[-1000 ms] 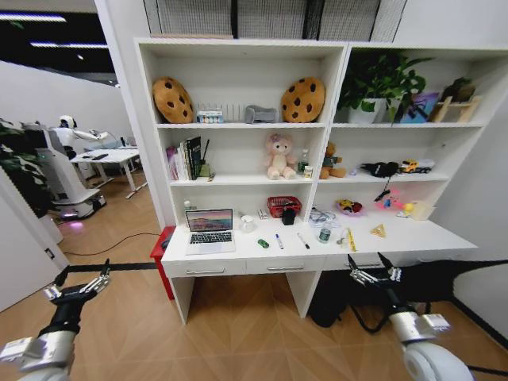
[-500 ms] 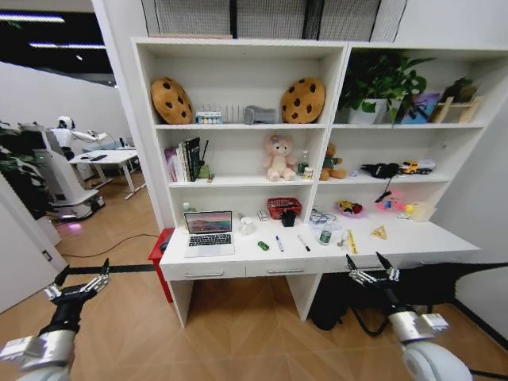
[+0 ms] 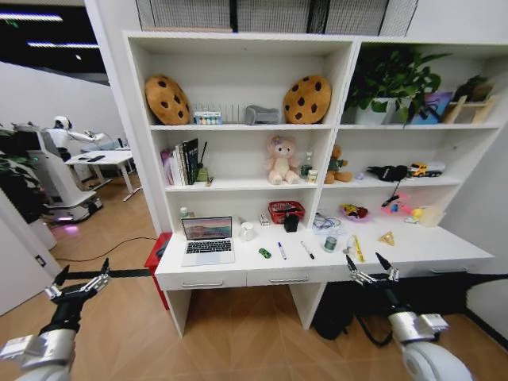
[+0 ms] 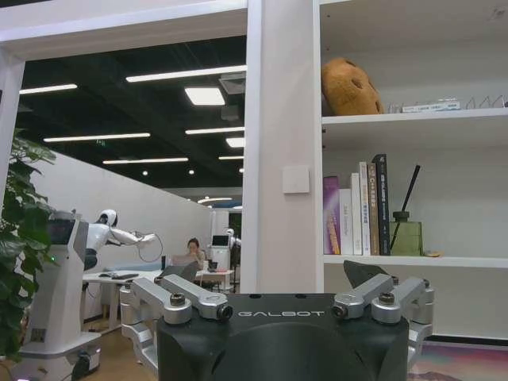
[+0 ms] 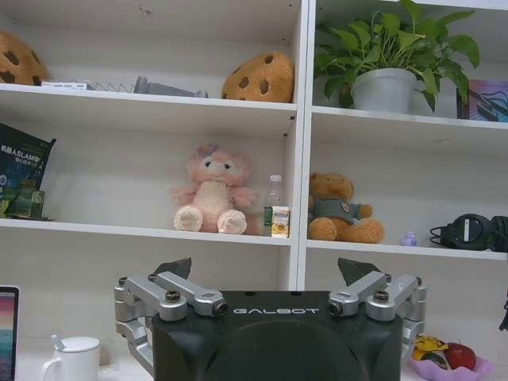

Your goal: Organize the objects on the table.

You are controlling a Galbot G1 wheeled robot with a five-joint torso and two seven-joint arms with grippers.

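Both arms hang low in front of the white desk (image 3: 238, 266); the left gripper (image 3: 78, 283) and the right gripper (image 3: 371, 271) are spread wide and hold nothing. The laptop (image 3: 208, 240), mug (image 3: 247, 231) and marker pens (image 3: 281, 251) lie on top, well apart from both. A good approach would stop squarely before reaching. The small green toy (image 3: 264, 253) is hard to identify.

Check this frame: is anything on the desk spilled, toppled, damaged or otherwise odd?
Nothing stands out. The laptop sits open and upright on the desk, the white mug stands upright, and the marker pens lie loose beside it. Left claw and right claw are both open, short of the desk.
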